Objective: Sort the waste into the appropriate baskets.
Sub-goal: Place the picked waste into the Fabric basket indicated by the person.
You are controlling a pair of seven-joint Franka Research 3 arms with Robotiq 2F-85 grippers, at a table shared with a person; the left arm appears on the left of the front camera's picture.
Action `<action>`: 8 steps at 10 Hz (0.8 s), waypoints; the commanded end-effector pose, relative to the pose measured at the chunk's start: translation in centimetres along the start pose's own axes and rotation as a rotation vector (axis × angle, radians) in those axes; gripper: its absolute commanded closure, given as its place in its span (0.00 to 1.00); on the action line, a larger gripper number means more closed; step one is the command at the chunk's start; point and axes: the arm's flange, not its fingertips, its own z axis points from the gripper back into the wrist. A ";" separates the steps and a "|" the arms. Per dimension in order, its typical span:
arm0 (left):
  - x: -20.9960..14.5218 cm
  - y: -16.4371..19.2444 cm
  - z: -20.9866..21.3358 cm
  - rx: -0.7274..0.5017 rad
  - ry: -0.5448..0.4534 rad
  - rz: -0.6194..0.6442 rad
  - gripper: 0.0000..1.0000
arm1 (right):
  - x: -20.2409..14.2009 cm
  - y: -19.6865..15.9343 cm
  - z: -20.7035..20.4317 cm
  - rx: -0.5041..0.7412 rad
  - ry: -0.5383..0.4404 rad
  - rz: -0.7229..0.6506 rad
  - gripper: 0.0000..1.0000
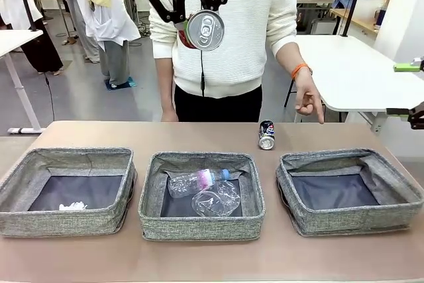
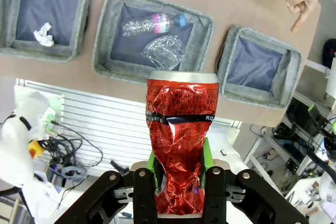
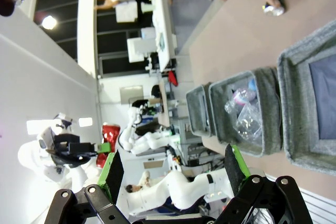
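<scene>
The left gripper [image 1: 194, 12] is held high over the table at twelve o'clock in the front view, with its arm cut off by the top edge. It is tipped so that the silver lid of the red can [image 1: 205, 30] faces the camera. In the left wrist view the gripper [image 2: 178, 169] is seen clamped on the can [image 2: 181, 124], green pads pressed to both dented sides. The can's lower end shows between the fingers, and the print on it cannot be read.

In the right wrist view the right gripper [image 3: 173, 174] is seen with its fingers wide apart and nothing between them.

Three baskets are lined up below. Paper [image 1: 71, 206] lies in the left basket [image 1: 66, 223]. A bottle [image 1: 195, 180] and a cup [image 1: 218, 200] lie in the middle basket [image 1: 199, 228], the cup's outline hard to make out. The bottom of the right basket [image 1: 351, 222] is bare.

A blue can [image 1: 266, 134] lies on the table at one o'clock from the middle basket. A person's hand [image 1: 308, 101] is held at two o'clock from that can, index finger pointed down.
</scene>
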 end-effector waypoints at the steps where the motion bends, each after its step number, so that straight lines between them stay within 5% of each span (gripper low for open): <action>1: -1.7 -1.2 -3.4 -0.049 -0.095 -0.067 0.67 | 1.3 -0.7 5.4 -0.065 0.004 0.036 0.00; 3: -4.2 -4.7 -10.2 -0.179 -0.160 -0.396 0.67 | 1.4 -1.2 15.4 0.033 -0.194 0.026 0.00; 6: -4.0 -13.3 -16.2 -0.166 -0.252 -0.451 0.67 | -1.3 -2.8 26.1 0.250 -0.490 0.025 0.00; 7: -3.2 -16.8 -18.2 -0.197 -0.241 -0.377 0.67 | -1.3 -1.9 22.1 0.106 -0.356 -0.027 0.00; 8: -2.6 -19.4 -20.5 -0.189 -0.309 -0.331 0.67 | -1.3 -1.9 22.1 0.106 -0.356 -0.027 0.00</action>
